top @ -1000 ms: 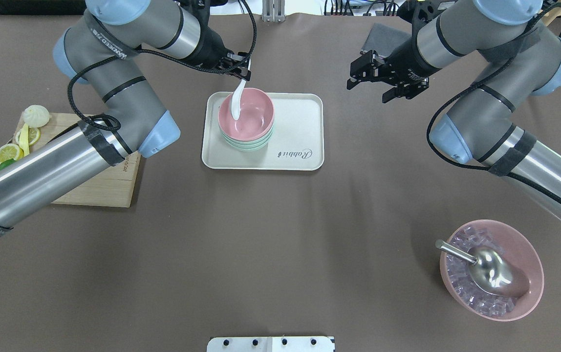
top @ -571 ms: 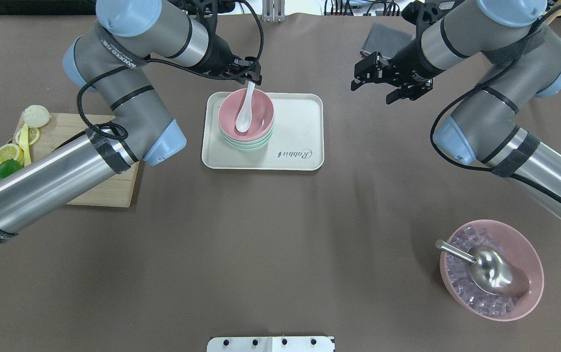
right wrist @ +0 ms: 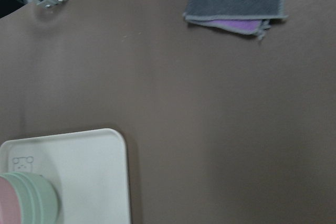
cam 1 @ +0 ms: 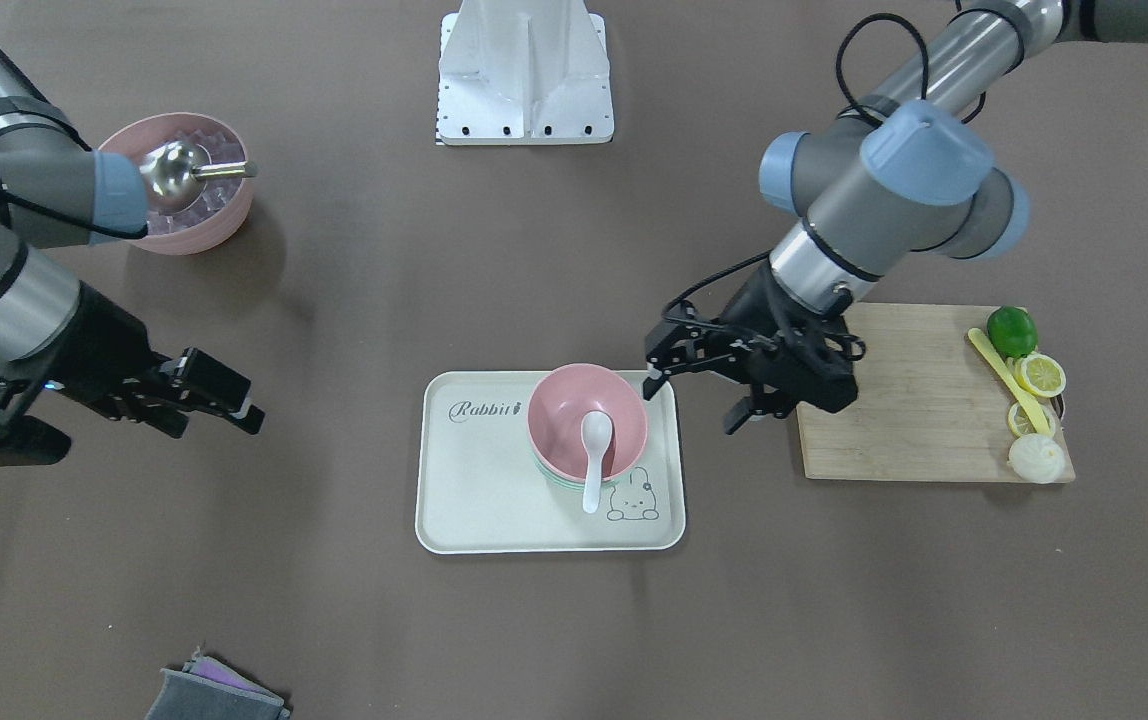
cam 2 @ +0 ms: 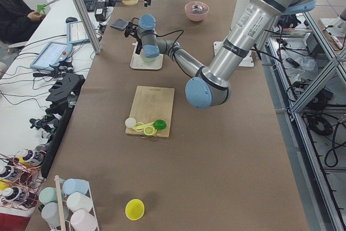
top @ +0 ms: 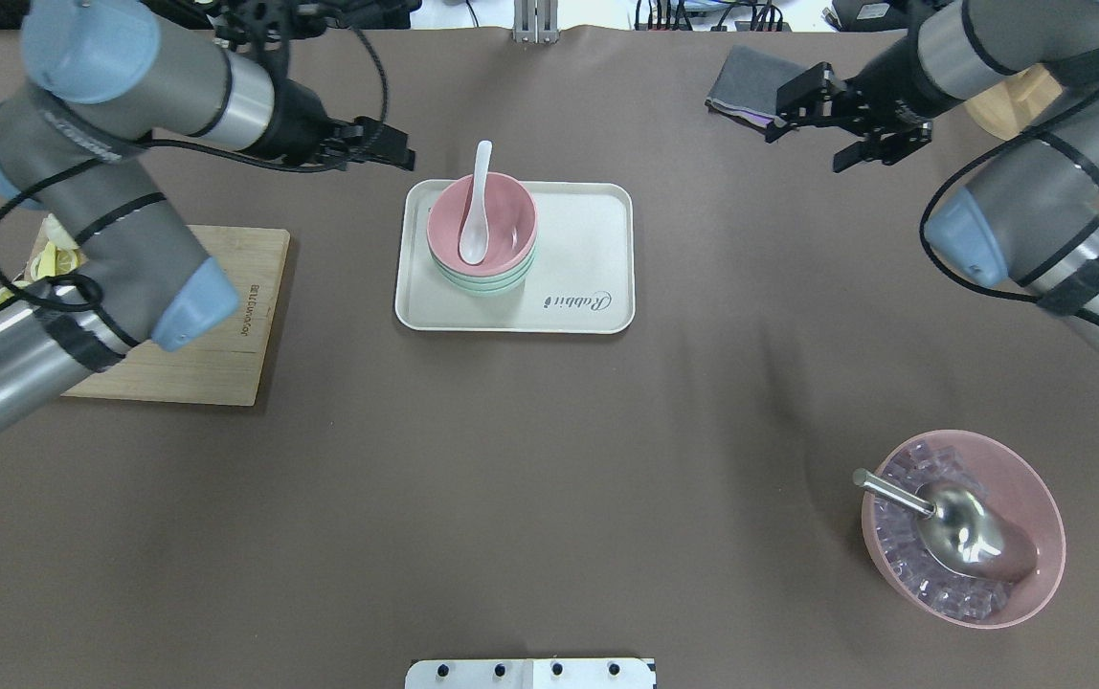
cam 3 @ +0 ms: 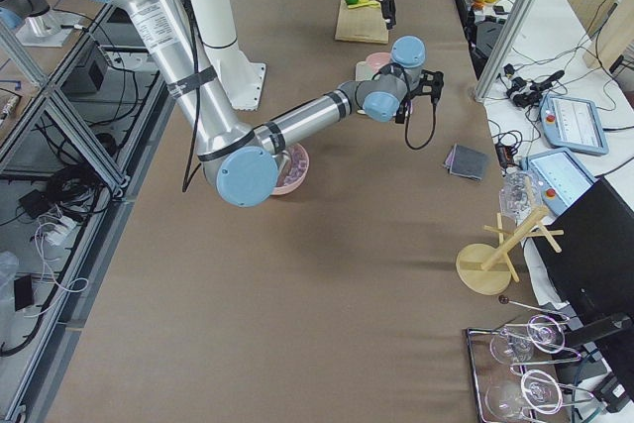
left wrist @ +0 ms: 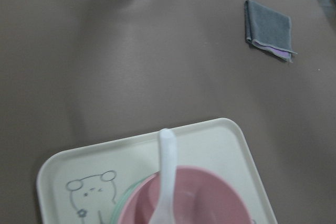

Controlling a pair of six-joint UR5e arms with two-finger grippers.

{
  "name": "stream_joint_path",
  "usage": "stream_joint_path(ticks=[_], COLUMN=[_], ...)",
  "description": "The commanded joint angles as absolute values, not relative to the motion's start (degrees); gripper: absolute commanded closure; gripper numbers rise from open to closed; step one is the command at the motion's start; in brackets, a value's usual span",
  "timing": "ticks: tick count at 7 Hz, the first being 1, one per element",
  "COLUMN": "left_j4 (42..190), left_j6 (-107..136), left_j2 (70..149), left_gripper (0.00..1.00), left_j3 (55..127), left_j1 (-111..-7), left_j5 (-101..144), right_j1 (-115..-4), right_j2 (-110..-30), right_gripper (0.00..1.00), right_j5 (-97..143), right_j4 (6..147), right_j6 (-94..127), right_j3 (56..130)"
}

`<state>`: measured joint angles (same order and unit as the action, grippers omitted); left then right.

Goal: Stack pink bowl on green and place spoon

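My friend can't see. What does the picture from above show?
A white spoon lies in a pink bowl stacked on green bowls on a cream tray. Both claws are open and empty: left claw beside it, right claw near a grey cloth.

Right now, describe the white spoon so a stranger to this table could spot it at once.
Find the cream tray with the rabbit drawing, mid-table. On it a pink bowl tops stacked green bowls; the white spoon lies in it, handle over the rim. The only other scoop is metal, in an ice bowl.

left tool point(top: 404, 148) spread, right tool point(top: 810, 144) spread
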<state>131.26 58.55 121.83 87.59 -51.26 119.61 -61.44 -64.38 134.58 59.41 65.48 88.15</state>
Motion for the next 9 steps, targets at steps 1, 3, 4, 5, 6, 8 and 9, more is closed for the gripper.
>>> stream_joint_path(ticks=[1, 3, 4, 5, 6, 8, 9], left_j4=[128.96, 115.83, 109.84, 108.30, 108.98, 109.33, 111.16], left_j6=[57.40, 30.32, 18.05, 13.49, 13.45, 13.18, 13.18], left_j2=[111.32, 103.23, 99.01, 95.83, 91.80, 86.43, 83.70], left_gripper=[0.02, 0.02, 0.02, 0.02, 0.02, 0.02, 0.02], left_j3=[93.58, 99.45, 101.15, 100.73, 100.55, 97.32, 95.55], left_j1=[-60.59, -71.14, -74.41, -78.01, -79.00, -79.28, -79.36], left_j5=[124.42, 129.36, 128.94, 129.11, 129.02, 127.37, 124.83], right_j1=[-67.38, -72.74, -76.25, -80.90, -83.99, -90.94, -93.49], right_j2=[-72.73, -79.86, -81.20, -82.60, -84.36, -83.76, -84.46], right_gripper=[0.00, 0.00, 0.00, 0.00, 0.00, 0.00, 0.00], right_j5=[135.00, 131.95, 129.23, 127.20, 124.05, 126.28, 135.61], right_j4=[64.21, 71.41, 77.63, 84.48, 89.16, 98.04, 101.48], right_j6=[46.26, 25.68, 14.44, 2.67, -5.98, -8.87, -8.35], right_j3=[88.42, 88.33, 88.42, 88.42, 87.55, 86.92, 86.66])
